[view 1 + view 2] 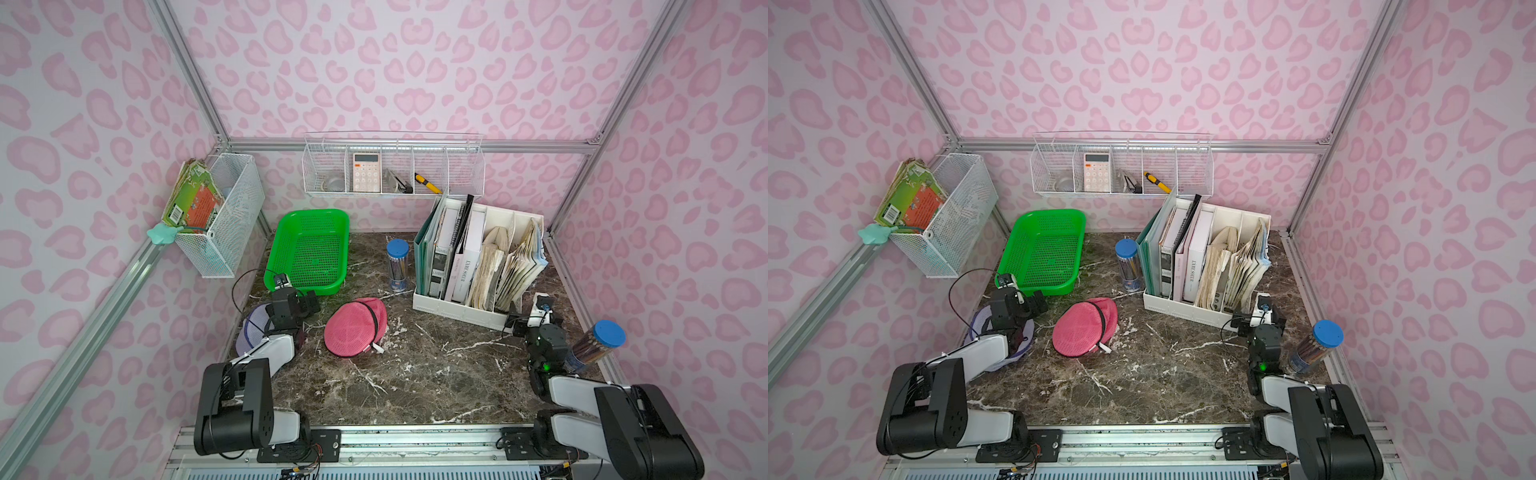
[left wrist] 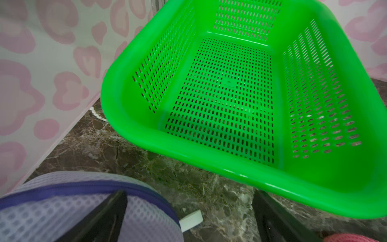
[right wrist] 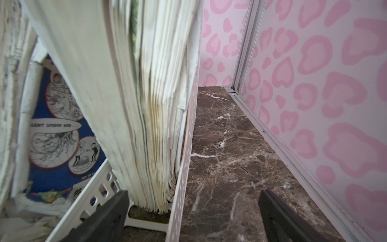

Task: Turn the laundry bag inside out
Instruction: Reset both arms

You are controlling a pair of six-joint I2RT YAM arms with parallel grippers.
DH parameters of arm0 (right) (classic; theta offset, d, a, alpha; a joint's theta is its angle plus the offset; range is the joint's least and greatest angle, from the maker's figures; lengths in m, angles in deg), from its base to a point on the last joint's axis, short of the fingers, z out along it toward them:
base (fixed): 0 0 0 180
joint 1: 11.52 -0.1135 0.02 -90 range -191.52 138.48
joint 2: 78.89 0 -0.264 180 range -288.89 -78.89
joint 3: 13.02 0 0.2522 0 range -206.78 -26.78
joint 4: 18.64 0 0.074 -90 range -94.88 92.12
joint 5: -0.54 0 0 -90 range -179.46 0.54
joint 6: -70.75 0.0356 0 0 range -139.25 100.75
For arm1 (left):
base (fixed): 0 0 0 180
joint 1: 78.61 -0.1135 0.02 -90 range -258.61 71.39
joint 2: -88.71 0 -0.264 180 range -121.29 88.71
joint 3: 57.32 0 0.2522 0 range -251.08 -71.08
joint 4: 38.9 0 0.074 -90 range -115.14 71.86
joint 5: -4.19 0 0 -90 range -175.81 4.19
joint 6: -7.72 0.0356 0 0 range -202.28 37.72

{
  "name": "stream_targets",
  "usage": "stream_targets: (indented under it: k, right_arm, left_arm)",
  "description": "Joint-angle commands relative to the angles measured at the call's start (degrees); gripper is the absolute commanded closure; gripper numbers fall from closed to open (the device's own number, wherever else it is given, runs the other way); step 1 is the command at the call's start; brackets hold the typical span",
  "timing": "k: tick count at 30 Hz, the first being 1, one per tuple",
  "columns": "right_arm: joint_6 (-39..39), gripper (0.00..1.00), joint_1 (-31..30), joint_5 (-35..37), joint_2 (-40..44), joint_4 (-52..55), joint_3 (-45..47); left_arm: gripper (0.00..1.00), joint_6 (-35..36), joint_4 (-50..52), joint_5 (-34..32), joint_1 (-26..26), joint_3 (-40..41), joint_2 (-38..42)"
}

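Dark brown marble-veined tabletop [image 1: 415,374] enclosed by 3 pink-patterned walls [image 1: 415,75]. The pink round mesh laundry bag [image 1: 355,328] [image 1: 1086,328] lies flat near the table's centre with a black zip band curving across it; neither arm touches it. Bare marble opens from it to the front aluminium rail [image 1: 415,434] and toward the right arm. A lavender mesh laundry bag [image 1: 249,328] with a purple zip lies at the left edge by the wall. In both top views the left arm covers most of it, so its outline there is uncertain. The left gripper [image 1: 309,304] [image 2: 189,191] hangs just past it, jaws spread wide and empty, facing the near rim of the green perforated plastic basket [image 1: 332,286] across a narrow strip of marble. Only the left wrist view shows 1 black finger [image 2: 104,215] crossing over the lavender mesh and a small white tab [image 2: 191,220] beside the zip. The right gripper [image 1: 514,320] [image 3: 194,191], jaws likewise wide apart and holding nothing, sits at the near right corner of the white slotted file rack [image 1: 453,309] of books and magazines. The right wrist view shows the marble corridor between the rack's side and the right wall. Of 2 clear pencil tubes with blue lids, 1 [image 1: 397,266] stands upright between basket and rack, and 1 [image 1: 598,345] is tilted at the right edge, just beside the right arm.
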Motion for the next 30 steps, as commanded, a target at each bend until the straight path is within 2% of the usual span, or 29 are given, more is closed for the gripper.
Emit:
stream_targets:
  k: [1,6,12,30]
  right_arm:
    - [-2.7,0.0,0.1,-0.7,-3.2,-11.2,-0.9]
    - [-4.7,0.01,0.9,-2.7,-6.8,-11.8,-2.7]
    - [-5.4,0.01,1.4,-4.6,-16.3,-21.3,-2.7]
    - [-4.0,0.0,2.7,-5.0,-17.2,-18.2,-5.2]
  left_arm:
    - [0.01,0.6,-6.9,2.4,-0.1,0.1,-3.1]
    - [0.01,1.1,-12.1,3.6,-0.1,2.0,-5.6]
    - [0.01,2.4,-16.2,5.6,-0.2,3.7,-7.0]
    - [0.01,2.4,-15.9,5.5,-0.2,3.6,-7.0]
